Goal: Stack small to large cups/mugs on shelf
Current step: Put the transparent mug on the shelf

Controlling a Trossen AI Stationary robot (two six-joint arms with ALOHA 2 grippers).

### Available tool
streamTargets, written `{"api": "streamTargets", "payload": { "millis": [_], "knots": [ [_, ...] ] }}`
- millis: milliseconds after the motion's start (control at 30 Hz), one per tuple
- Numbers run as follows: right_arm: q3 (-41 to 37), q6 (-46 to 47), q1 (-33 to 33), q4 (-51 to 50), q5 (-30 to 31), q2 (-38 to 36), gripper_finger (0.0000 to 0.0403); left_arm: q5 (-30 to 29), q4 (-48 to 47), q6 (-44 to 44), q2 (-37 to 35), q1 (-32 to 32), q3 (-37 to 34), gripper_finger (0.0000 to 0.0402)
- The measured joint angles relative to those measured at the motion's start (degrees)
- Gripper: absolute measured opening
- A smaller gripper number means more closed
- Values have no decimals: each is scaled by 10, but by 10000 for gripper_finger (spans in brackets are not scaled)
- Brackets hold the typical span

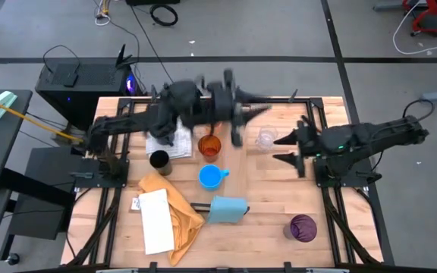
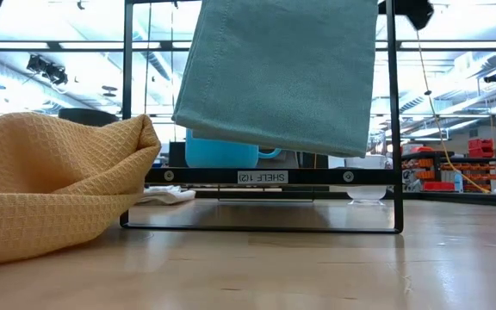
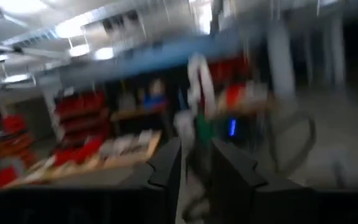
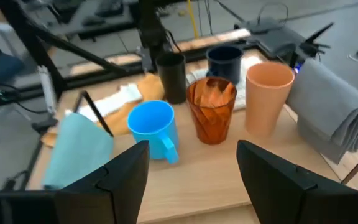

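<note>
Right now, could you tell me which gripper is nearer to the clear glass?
The right gripper is nearer: its open fingers sit just beside the clear glass. The left gripper is blurred, a little farther off on the glass's other side, near the amber cup.

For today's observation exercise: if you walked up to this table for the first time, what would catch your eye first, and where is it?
Probably the cluster of cups mid-table: a bright blue mug, an amber translucent cup beside it, an orange cup and a black cup behind. A purple translucent cup stands alone near the front right corner. The left arm blurs above the cups, while the right gripper waits open, facing them.
</note>
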Motion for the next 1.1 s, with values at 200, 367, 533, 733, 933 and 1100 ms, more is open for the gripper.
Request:
{"api": "streamTargets", "payload": {
  "millis": [200,367,533,733,933,1100],
  "knots": [
    [0,-15,18,-38,2,-84,248,109,325,-183,-2,57,-183,78],
    [0,-45,20,-48,2,-121,248,34,319,-185,-15,51,-325,67],
    [0,-44,20,-65,-4,-130,248,-50,279,-187,-111,53,-454,54],
    [0,-50,18,-85,-1,-126,249,-127,326,-198,-271,53,-638,46],
    [0,-34,-1,-117,94,-121,249,-134,323,-202,-397,51,-748,45],
    [-4,4,-66,-150,95,-75,250,-134,266,-164,-461,53,-755,45]
  ]
}}
